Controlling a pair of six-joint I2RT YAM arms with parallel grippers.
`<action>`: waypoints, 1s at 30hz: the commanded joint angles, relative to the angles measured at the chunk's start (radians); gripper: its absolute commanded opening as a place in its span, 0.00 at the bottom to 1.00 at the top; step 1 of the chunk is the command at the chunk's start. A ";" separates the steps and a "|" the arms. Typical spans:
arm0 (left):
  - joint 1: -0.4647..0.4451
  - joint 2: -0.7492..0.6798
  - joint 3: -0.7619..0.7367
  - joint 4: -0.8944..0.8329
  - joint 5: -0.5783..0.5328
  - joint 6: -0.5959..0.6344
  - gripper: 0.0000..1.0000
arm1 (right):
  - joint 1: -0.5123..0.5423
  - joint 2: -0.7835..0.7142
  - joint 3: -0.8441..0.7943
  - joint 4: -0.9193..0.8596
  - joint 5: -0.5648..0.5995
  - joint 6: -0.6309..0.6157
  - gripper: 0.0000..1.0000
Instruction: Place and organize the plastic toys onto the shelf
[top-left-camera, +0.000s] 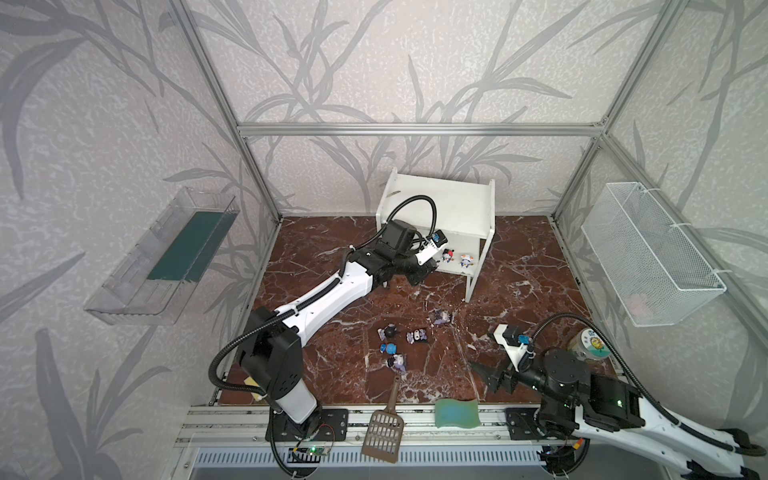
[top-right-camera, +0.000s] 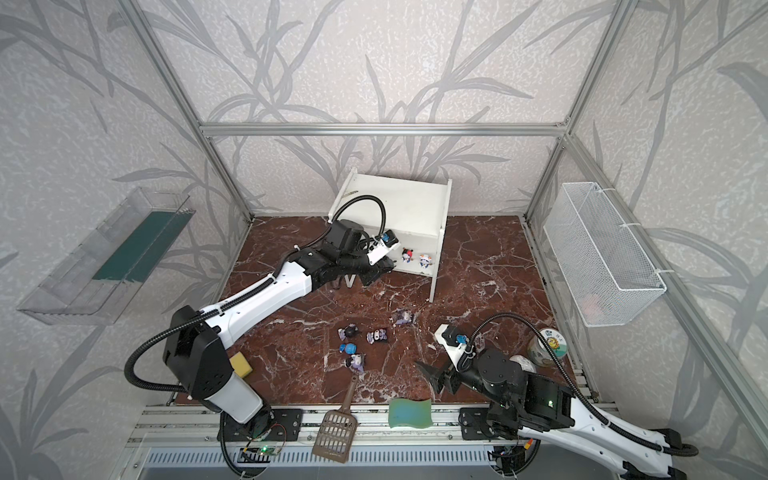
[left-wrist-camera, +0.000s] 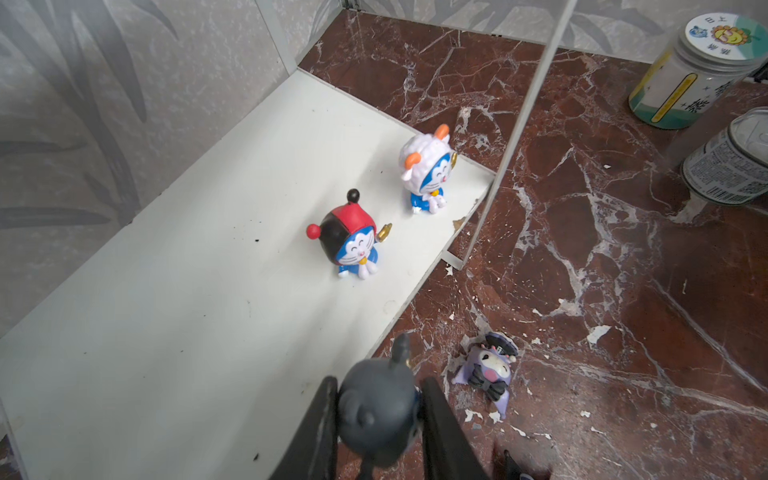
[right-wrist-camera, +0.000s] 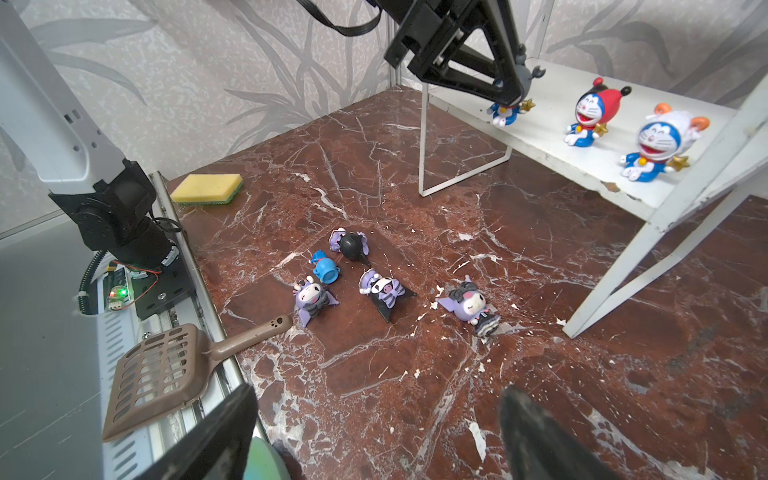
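Observation:
The white shelf (top-left-camera: 440, 199) stands at the back of the table. On its lower board sit a red-black-headed toy (left-wrist-camera: 353, 245) and a white-headed toy (left-wrist-camera: 426, 170). My left gripper (left-wrist-camera: 376, 386) is shut on a grey-headed toy (left-wrist-camera: 374, 415) and holds it over the left end of that board's front edge. In both top views the gripper hides this toy. Several purple toys (right-wrist-camera: 386, 291) and a blue-headed one (right-wrist-camera: 325, 268) lie on the marble table. My right gripper (right-wrist-camera: 374, 399) is open and empty, high over the table's front right, apart from them.
A brown scoop (top-left-camera: 384, 432) and a green sponge (top-left-camera: 457, 412) lie on the front rail. A yellow sponge (right-wrist-camera: 208, 188) is at the front left. A jar (top-left-camera: 590, 343) and a can (left-wrist-camera: 731, 166) stand at the right. A wire basket (top-left-camera: 648, 253) and a clear tray (top-left-camera: 166, 257) hang on the side walls.

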 joint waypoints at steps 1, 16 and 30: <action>0.017 0.012 0.034 0.049 0.025 0.025 0.24 | 0.009 -0.026 0.023 -0.016 0.027 -0.004 0.90; 0.066 0.048 0.044 0.104 0.062 0.003 0.27 | 0.009 -0.032 0.020 -0.014 0.024 0.005 0.90; 0.067 0.030 -0.013 0.198 0.017 -0.014 0.27 | 0.009 -0.043 0.008 -0.014 0.019 0.012 0.90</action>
